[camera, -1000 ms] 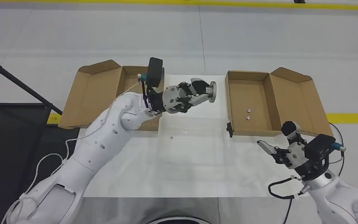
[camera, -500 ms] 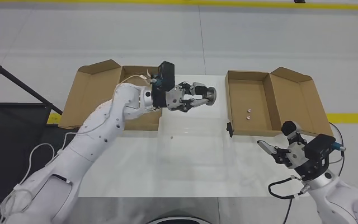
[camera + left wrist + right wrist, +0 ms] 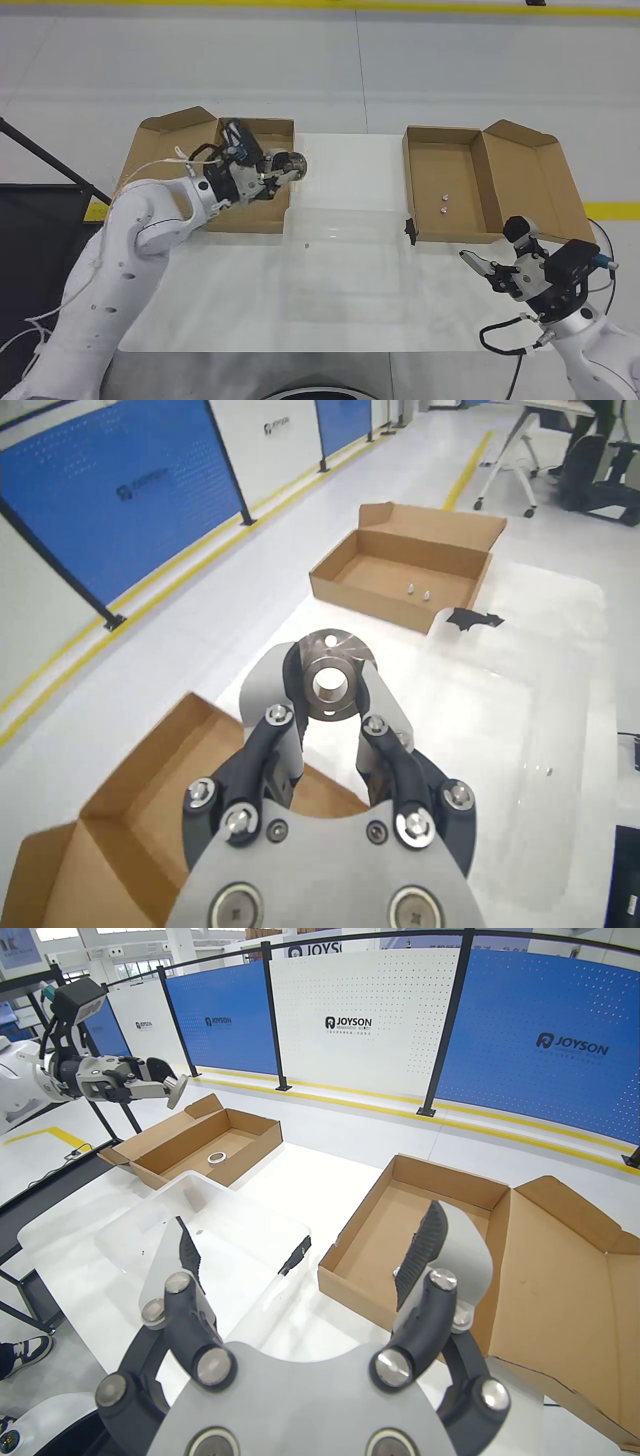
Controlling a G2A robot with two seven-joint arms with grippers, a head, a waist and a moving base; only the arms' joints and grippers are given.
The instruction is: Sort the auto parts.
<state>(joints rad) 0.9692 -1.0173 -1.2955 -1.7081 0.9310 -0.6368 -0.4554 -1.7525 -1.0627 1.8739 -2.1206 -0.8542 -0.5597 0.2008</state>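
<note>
Over the left box [image 3: 250,1133] edge, bored steel flange [image 3: 330,702] in left gripper [image 3: 330,682] pinch; right gripper [image 3: 310,1218] spread.

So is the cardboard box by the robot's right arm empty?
Not empty. Two small metal parts lie on the floor of the cardboard box; the rest of its floor is bare.
</note>
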